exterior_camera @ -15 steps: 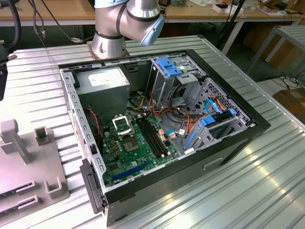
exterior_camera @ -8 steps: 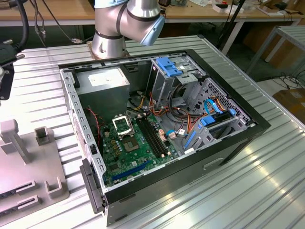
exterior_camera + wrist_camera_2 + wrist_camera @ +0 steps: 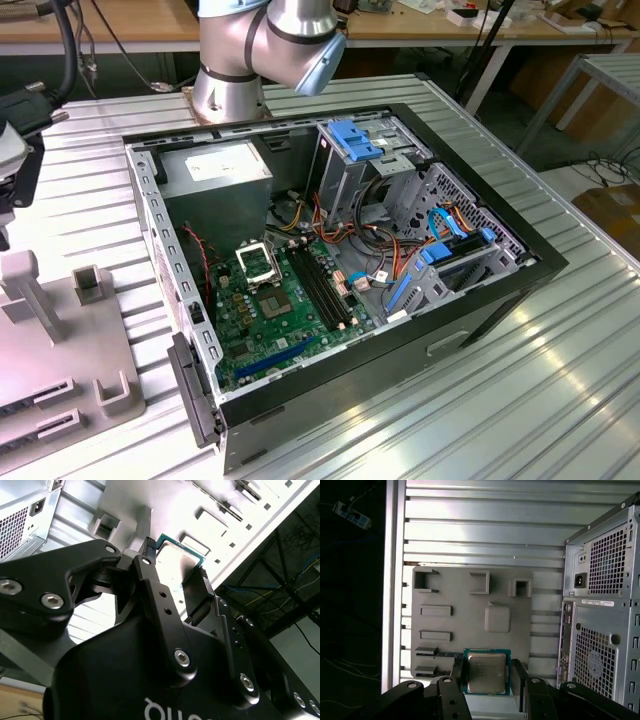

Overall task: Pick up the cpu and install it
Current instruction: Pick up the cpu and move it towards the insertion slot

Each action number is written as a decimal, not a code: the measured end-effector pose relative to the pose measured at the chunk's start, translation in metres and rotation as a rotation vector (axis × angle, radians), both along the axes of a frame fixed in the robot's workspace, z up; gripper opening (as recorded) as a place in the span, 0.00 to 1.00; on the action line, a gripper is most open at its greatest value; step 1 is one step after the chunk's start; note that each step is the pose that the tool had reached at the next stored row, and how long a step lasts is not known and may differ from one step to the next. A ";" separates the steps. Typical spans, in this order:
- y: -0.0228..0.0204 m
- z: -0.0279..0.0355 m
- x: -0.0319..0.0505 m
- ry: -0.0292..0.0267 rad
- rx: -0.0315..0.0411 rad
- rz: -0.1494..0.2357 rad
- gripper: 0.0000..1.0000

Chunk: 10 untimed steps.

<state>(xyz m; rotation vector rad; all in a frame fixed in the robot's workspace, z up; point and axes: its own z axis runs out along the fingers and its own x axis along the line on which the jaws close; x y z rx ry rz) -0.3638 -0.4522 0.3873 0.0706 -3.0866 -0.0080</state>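
The cpu point(image 3: 486, 672) sits clamped in the gripper point(image 3: 488, 670), over the grey holder plate point(image 3: 450, 580)
In the exterior view the computer case point(image 3: 470, 312) lies open on the metal table point(image 3: 560, 400), with the black-and-silver socket frame point(image 3: 258, 262) on its motherboard point(image 3: 285, 320) (the arm's base point(image 3: 228, 85) stands beyond the case). In the first wrist view the two fingers point(image 3: 458, 676) press on opposite edges of the chip, above the plate's edge. In the second wrist view the chip shows between the fingertips point(image 3: 150, 572)

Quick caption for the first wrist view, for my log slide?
End effector grips the cpu by two opposite edges above the grey fixture plate, computer case alongside.
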 end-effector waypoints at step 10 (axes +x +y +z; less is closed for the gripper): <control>0.0000 0.0034 0.0037 0.0016 0.0002 0.000 0.47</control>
